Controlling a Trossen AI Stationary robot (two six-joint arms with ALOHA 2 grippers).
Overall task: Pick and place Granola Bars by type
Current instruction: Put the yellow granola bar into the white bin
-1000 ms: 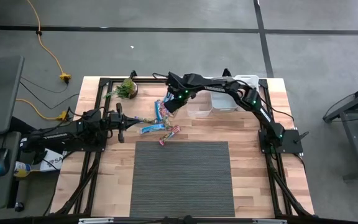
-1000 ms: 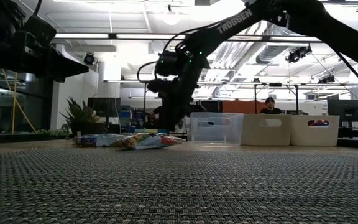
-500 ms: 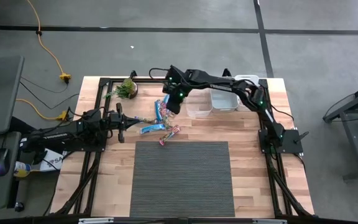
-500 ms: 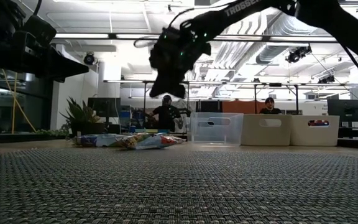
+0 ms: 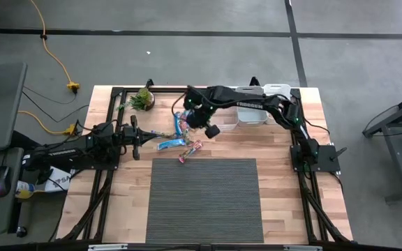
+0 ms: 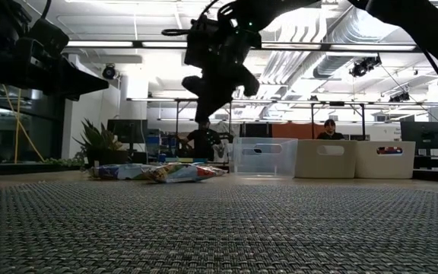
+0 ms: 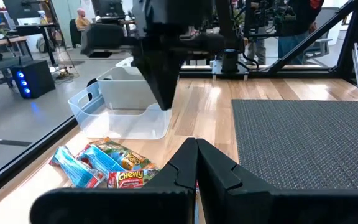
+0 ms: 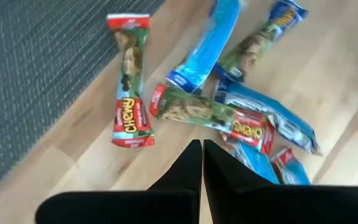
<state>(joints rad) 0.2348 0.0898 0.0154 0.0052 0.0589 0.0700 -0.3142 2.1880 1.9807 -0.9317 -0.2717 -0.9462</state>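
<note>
Several granola bars (image 8: 213, 115) lie in a loose pile on the wooden table top (image 5: 180, 136), just beyond the mat's far edge. Some are blue (image 8: 207, 43); others are green and red with "Chewy" on them (image 8: 129, 81). My right gripper (image 8: 201, 155) hangs shut above the pile (image 6: 162, 172), slanting down, with nothing between its fingers; in the low view it (image 6: 204, 113) is well clear of the table. My left gripper (image 7: 196, 146) is shut and empty. It points level at the table's left side (image 5: 139, 137), with the pile (image 7: 104, 165) ahead of it.
A clear bin (image 5: 223, 118) stands right of the pile, with two more bins (image 5: 253, 111) (image 5: 274, 90) beyond it toward the far right corner. A small potted plant (image 5: 143, 100) is at the far left. A dark woven mat (image 5: 204, 199) covers the near middle. People show in the room behind (image 6: 204, 141).
My right gripper has risen from just above the pile to well above the table and has rolled about a quarter turn about its own axis. No bar has come up with it, and the pile lies as before.
</note>
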